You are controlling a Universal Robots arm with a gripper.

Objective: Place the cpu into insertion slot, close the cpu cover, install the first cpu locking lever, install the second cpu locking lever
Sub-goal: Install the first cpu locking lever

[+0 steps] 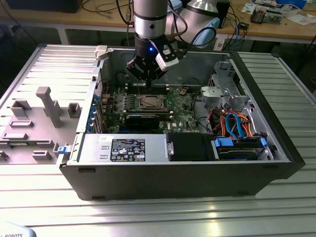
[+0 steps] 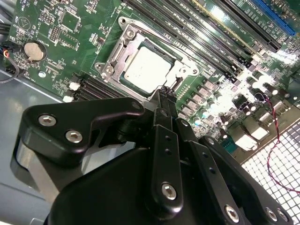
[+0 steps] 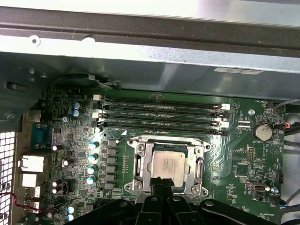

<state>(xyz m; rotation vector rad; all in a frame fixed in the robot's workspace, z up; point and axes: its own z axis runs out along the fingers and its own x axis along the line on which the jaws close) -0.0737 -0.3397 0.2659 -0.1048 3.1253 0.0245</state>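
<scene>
- One small, flat, square cpu (image 3: 168, 163) with a dull silver-grey metal top lies level inside the insertion slot (image 3: 164, 138), a square dark socket with a silvery rim. It shows in both wrist views.
- The thin, square, silvery metal cpu cover (image 3: 140, 161) lies down around the chip, and the chip's top shows through the cover's large cut-out. I cannot tell whether the wire levers along the socket's sides are latched.
- The black, two-fingered pincer (image 3: 161, 188) hangs just over one edge of the socket. Its fingers are pressed together with nothing between them. In the second wrist view its tip (image 2: 164, 91) sits close beside the chip (image 2: 147, 70).
- In the exterior view the pincer (image 1: 147, 80) points straight down, just above the socket and chip (image 1: 149, 102).
- The flat green motherboard (image 3: 234, 159) carries the socket.
- Long black memory slots (image 3: 159, 115) run side by side along one side of the socket.
- A round silver coin battery (image 3: 261, 131) sits near a corner of the board, apart from the socket.
- The dark, open computer case (image 1: 173, 182) lies on its side around the board.
  - A silver, labelled power supply box (image 1: 123, 148) sits along the near wall.
  - Orange and blue cables (image 1: 234, 123) sit towards the exterior view's right.
- The case rests on a ribbed silver metal counter (image 1: 148, 212).
- A grey plastic panel with raised blocks (image 1: 34, 113) lies on the counter at the exterior view's left, just beside the case.
</scene>
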